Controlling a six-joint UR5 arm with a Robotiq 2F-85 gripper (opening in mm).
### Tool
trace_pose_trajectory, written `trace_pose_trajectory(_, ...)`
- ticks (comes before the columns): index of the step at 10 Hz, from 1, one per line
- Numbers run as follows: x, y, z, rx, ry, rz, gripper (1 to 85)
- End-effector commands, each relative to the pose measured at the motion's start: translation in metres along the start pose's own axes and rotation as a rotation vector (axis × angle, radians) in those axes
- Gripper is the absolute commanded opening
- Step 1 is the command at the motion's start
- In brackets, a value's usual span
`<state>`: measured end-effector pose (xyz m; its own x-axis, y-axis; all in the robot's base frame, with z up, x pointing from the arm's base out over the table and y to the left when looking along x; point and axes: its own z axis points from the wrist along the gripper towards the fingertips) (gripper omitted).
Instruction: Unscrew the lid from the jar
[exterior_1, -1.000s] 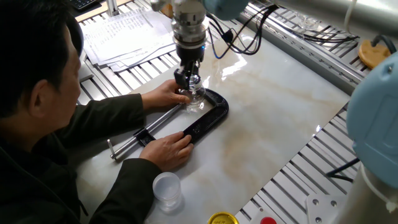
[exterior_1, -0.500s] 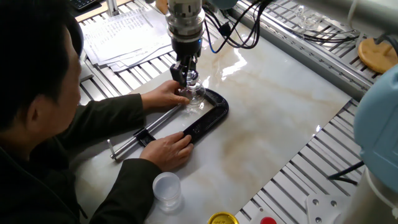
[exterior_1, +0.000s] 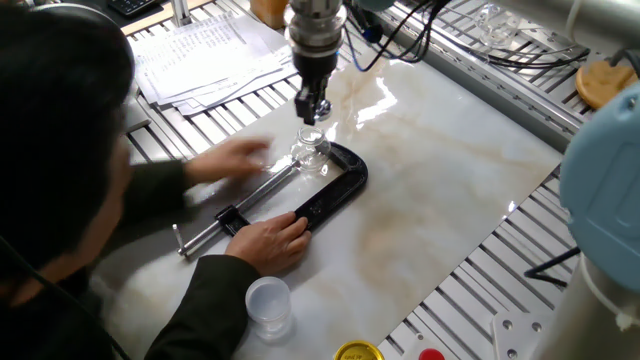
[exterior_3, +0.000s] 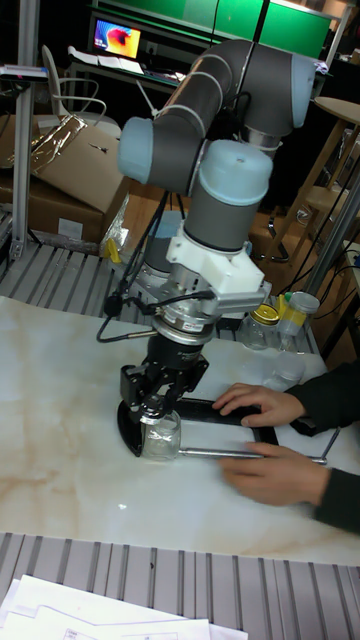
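The gripper hangs just above the jar, its fingers close together around something small and shiny that looks like the lid, though I cannot tell for sure whether they are clenched on it. The jar stands upright at about 11 o'clock from the table's centre, held in the mouth of the black clamp. The lid is already lifted clear of the jar's neck, so I judge the unscrewing is done; setting the lid down remains. Count: one jar, one lid, one clamp, one gripper, two human hands, one resting on the clamp and one blurred at 9 o'clock of the jar, plus one frosted cup and one gold lid at 6 o'clock.
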<state>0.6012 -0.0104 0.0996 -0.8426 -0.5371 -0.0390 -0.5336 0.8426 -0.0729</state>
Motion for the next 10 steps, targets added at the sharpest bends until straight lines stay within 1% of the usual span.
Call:
trace_pose_trajectory(1, -0.002, -0.005, 0.009, -0.008, -0.038, -0.025, 19.0)
trace_pose_trajectory(2, -0.002, -0.007, 0.012, 0.005, -0.035, -0.040, 17.3)
trace_pose_trajectory(3, -0.004, -0.004, 0.014, -0.025, -0.055, -0.070, 24.7)
trace_pose_trajectory(4, -0.005, -0.002, 0.014, -0.045, -0.069, -0.084, 42.7)
trace_pose_trajectory(6, -0.002, -0.005, 0.015, -0.044, -0.067, -0.096, 44.0)
trace_pose_trajectory(7, 0.001, -0.011, 0.014, -0.046, -0.072, -0.116, 43.7)
trace_pose_trajectory(8, 0.006, -0.021, 0.014, -0.045, -0.070, -0.139, 43.7)
trace_pose_trajectory(9, 0.008, -0.031, 0.017, -0.036, -0.078, -0.162, 42.7)
trace_pose_trajectory(10, 0.009, -0.039, 0.025, -0.032, -0.085, -0.180, 42.3)
